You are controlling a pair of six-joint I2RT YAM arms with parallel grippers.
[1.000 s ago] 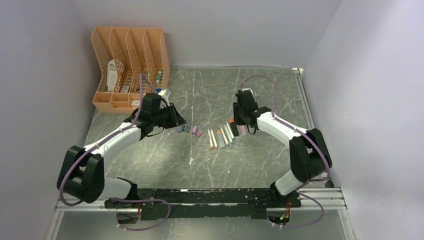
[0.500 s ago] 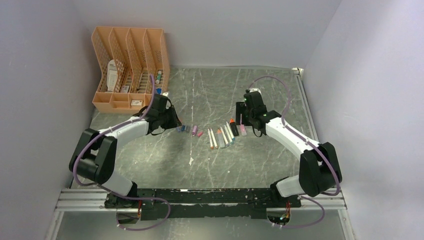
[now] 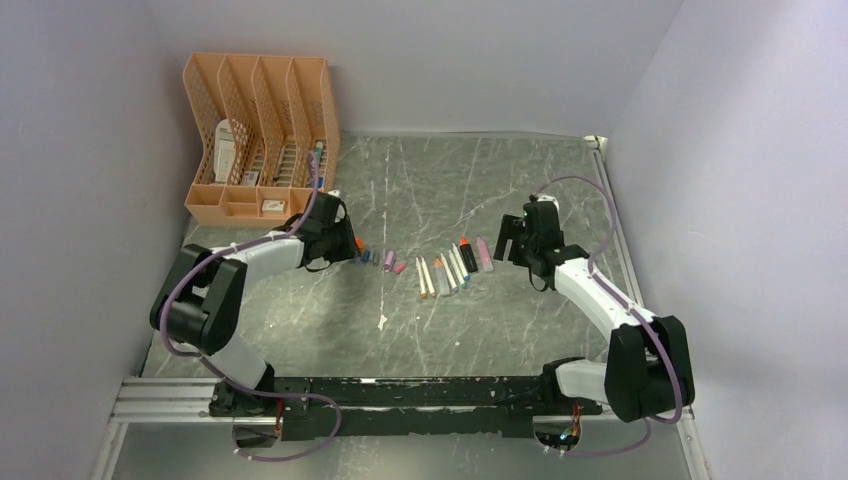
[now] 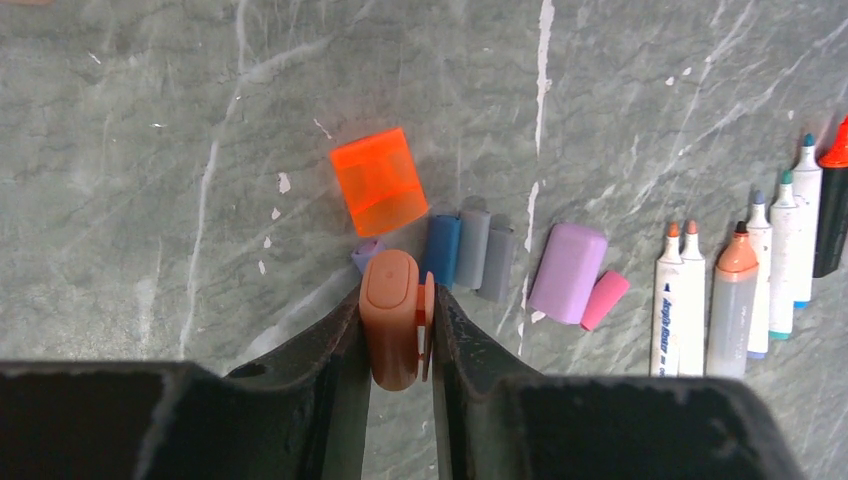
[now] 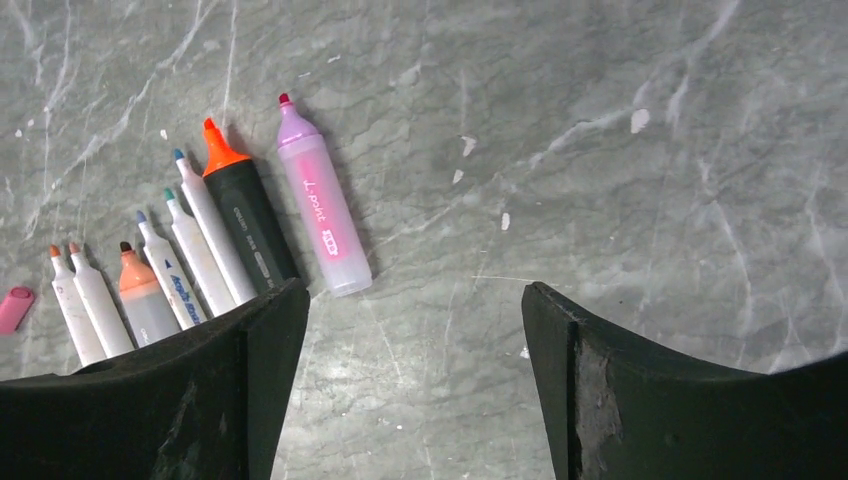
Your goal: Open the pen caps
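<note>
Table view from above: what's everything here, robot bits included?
loose pen caps: seven; orange, purple, blue, two grey, lilac, pink; clustered left of the pens
held cap: one; peach-orange; in the left tool
uncapped pens: eight; mostly white, one black, one pink; row mid-table
file rack: one; orange; far-left corner
table: one; grey marbled; underneath everything
left tool: black; shut on held cap
right tool: black; open, empty, right of the pens

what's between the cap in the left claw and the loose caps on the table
Nothing visible. The left claw is shut on a brownish cap right at the row: the small lilac cap and blue cap lie just past its tip.
</note>
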